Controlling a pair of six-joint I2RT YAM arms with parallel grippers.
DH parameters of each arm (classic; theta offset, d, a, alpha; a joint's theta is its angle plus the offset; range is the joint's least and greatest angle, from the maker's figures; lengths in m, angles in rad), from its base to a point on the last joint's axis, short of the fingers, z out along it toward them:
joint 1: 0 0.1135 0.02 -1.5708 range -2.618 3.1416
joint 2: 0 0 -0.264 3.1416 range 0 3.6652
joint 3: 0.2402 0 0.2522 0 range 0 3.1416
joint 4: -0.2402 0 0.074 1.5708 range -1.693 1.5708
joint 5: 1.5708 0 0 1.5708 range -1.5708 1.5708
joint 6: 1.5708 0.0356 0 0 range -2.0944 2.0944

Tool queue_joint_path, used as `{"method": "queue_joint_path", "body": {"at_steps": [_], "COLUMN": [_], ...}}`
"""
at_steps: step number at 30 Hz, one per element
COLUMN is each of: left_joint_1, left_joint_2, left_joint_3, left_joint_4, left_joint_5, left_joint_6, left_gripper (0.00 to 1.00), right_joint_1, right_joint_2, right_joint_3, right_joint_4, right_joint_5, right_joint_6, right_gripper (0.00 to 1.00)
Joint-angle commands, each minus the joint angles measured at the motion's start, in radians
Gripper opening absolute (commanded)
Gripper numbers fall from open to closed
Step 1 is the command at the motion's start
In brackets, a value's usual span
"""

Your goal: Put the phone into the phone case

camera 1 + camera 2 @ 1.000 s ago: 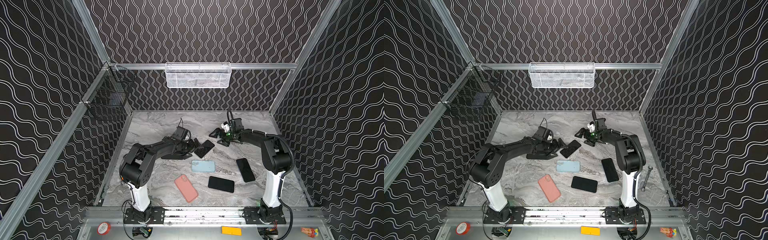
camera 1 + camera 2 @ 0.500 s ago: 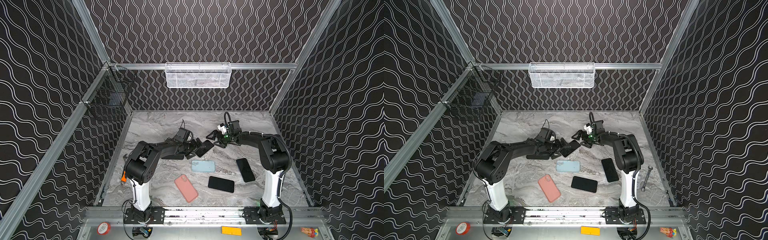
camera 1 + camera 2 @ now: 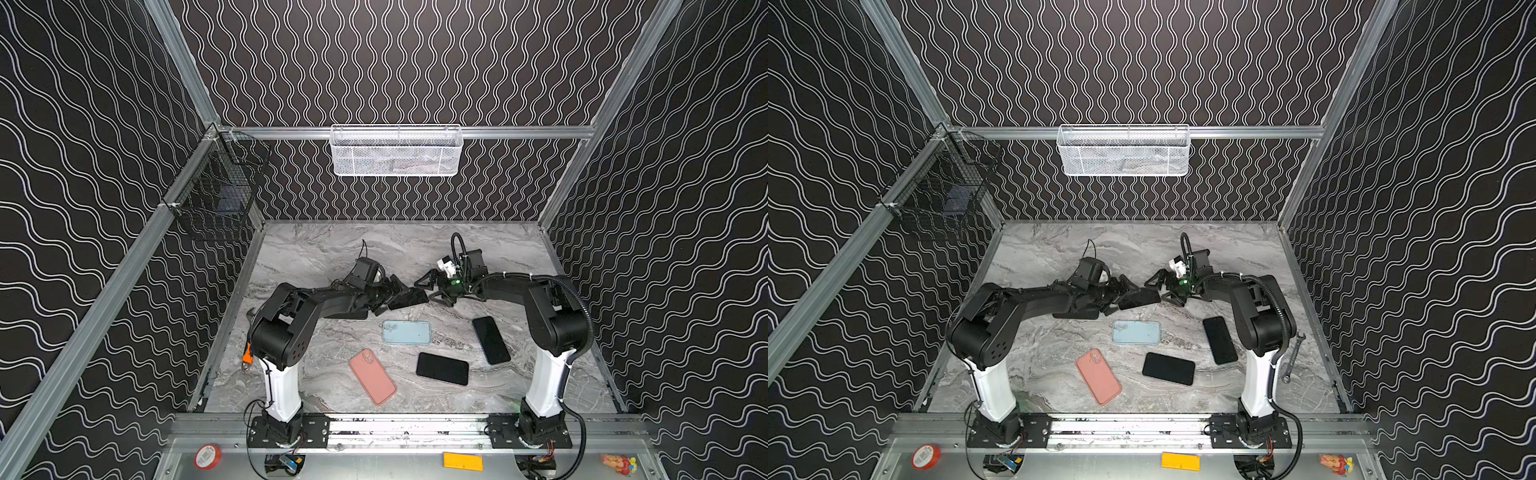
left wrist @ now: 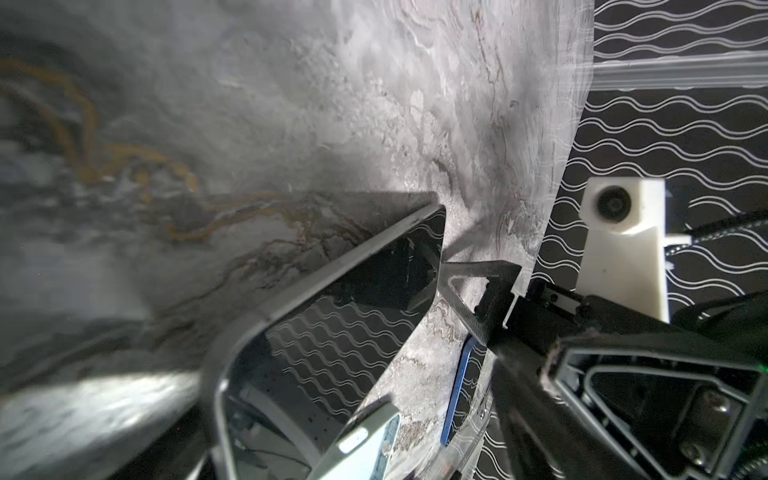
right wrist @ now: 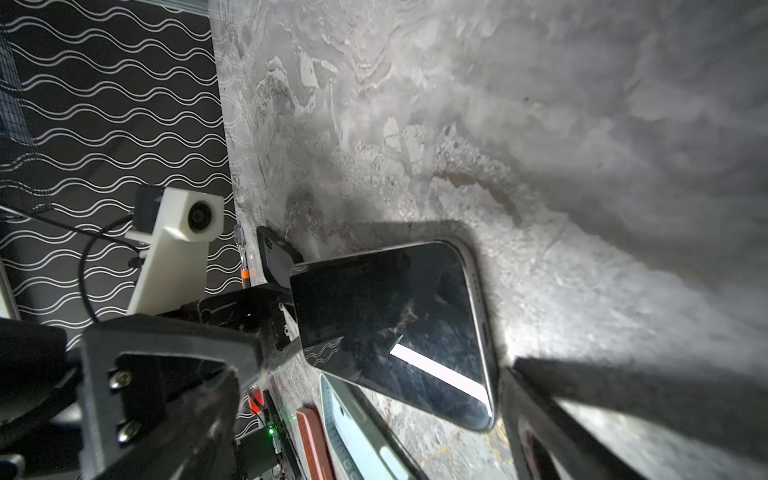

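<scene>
1. Over the last second you brought both arms in on the glossy black phone point(image 3: 409, 298). The left gripper point(image 3: 388, 296) slid forward until its jaws stood astride the phone's near short end. The right gripper point(image 3: 424, 290) came across to meet the far end.
2. The right gripper was spread wide, with one finger point(image 4: 482, 268) touching the phone's far corner. The views did not settle whether the left gripper was pinching the phone or only bracketing it.
3. The phone sat between the two grippers and appeared tilted, not flat on the grey marbled worktop point(image 3: 332, 257).
4. I judged this to be the pick-up stage, since no phone had yet gone into a case.
5. A flat matt black slab point(image 5: 274, 255), probably the phone case, lay just behind the left gripper. What it held was hidden.
6. Well short of both grippers, towards the arm bases, lay a pale blue case-like slab point(image 3: 406, 331) and a salmon pink case-like slab point(image 3: 372, 376). You could not tell whether either was filled. A second black phone point(image 3: 442, 368) and a blue-edged black phone point(image 3: 490, 338) lay there too, uncased.
7. Far beyond the grippers, the white mesh basket point(image 3: 395, 151) showed only a pale blur inside. The black wire basket point(image 3: 216, 195) held one dark flat thing point(image 3: 227, 198).
</scene>
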Motion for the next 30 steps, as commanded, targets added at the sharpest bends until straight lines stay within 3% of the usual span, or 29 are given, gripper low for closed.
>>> {"method": "queue_joint_path", "body": {"at_steps": [1, 27, 30], "left_joint_1": [-0.001, -0.004, -0.005], "left_joint_2": [-0.014, -0.047, -0.054], "left_joint_3": [-0.003, 0.011, 0.011], "left_joint_4": [0.092, 0.064, 0.063], "left_joint_5": [0.0, 0.023, 0.027], "left_joint_6": [-0.001, 0.057, 0.054], "left_gripper": [0.7, 0.02, 0.0], "right_joint_1": [0.005, 0.009, 0.004], "right_joint_2": [0.013, 0.04, 0.009], "right_joint_3": [-0.013, -0.03, -0.024], "right_joint_4": [-0.047, -0.026, -0.033], "right_joint_5": [0.027, 0.039, 0.036], "right_joint_6": [0.023, 0.028, 0.022], "right_gripper": [1.0, 0.99, 0.99]}}
